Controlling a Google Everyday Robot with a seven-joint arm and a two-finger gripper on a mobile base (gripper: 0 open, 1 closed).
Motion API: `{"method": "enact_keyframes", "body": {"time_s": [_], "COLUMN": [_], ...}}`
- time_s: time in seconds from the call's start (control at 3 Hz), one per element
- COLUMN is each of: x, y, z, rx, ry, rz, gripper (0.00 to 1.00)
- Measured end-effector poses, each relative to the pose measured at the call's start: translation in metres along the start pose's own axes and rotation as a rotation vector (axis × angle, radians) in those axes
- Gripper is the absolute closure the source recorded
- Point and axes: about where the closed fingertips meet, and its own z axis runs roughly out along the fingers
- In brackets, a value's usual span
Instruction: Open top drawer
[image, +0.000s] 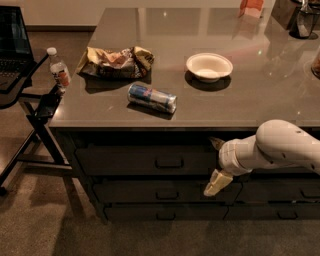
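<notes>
The top drawer is the wide dark front just under the grey countertop, with a small rectangular pull handle at its centre. It looks shut, flush with the fronts around it. My gripper, cream-coloured on a white arm coming in from the right, hangs in front of the drawer's right end. It is to the right of the handle and slightly lower, and does not touch the handle.
Two shallower drawers lie below, and a narrower stack is behind my arm. On the counter are a crumpled chip bag, a lying can and a white bowl. A water bottle and a black stand are at the left.
</notes>
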Motion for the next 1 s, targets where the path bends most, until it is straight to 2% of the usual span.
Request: {"method": "enact_keyframes", "body": {"time_s": [0.33,0.67,1.0], "x": [0.0033,0.0033,0.0033], "y": [0.0004,0.0005,0.0005], "z": [0.0098,0.0099,0.0099], "rx": [-0.013,-0.013,-0.013], "ry": [0.004,0.004,0.004], "rz": [0.004,0.004,0.004], "gripper": [0.00,0.19,0.42]}}
